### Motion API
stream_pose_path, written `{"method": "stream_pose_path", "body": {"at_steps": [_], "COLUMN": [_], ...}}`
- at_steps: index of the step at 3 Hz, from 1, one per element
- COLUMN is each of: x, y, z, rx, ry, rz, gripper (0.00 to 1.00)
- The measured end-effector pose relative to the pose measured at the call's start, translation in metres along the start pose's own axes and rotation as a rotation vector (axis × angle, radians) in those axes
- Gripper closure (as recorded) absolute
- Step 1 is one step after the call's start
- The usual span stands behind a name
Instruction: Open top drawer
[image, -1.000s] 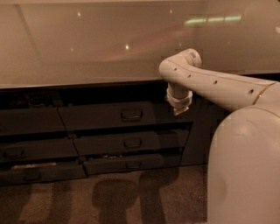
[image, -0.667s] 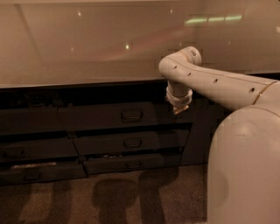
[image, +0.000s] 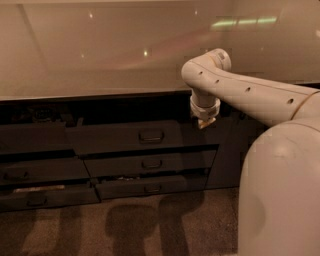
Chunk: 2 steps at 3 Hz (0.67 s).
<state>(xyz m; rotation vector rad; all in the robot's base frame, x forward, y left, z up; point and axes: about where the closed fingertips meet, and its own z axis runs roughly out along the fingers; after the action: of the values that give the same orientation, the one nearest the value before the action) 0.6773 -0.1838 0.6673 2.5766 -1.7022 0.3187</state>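
A dim room: a glossy pale countertop (image: 100, 55) runs across the upper part of the view, with dark cabinetry under it and speckled brown carpet (image: 150, 230) at the bottom.

The robot's pale two-finger gripper (image: 204, 121) hangs pointing down from a short ribbed wrist at the end of the white jointed arm (image: 250, 90), just under the counter's front edge. Whether the gripper is open or closed cannot be told.

Directly below it and stretching away to its left is the top drawer (image: 115, 140), a wide, flat, dark grey front. The gripper's tip sits at the upper edge of that front, near its right end, and contact cannot be made out. The drawer's small dark loop handle (image: 151, 135) is centred on the front, to the gripper's left and slightly lower. A black gap shows between the front's upper edge and the counter.

Lower down is a shorter dark grey middle drawer front (image: 115, 166), and under that a narrower bottom drawer front (image: 120, 189). Far to the gripper's left stands another stack of dark drawer fronts (image: 35, 172).

Just right of the gripper and below it is a dark upright cabinet panel (image: 227, 155). Beyond that, the robot's rounded white body (image: 280, 195) fills the near corner.
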Motion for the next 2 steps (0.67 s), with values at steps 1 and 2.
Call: {"method": "stream_pose_path", "body": {"at_steps": [1, 2], "x": [-0.0012, -0.0011], "y": [0.0036, 0.0036], "z": [-0.0043, -0.0045], "rx": [-0.001, -0.001], "ry": [0.000, 0.000], "rz": [-0.001, -0.001], "gripper": [1.00, 1.00]}}
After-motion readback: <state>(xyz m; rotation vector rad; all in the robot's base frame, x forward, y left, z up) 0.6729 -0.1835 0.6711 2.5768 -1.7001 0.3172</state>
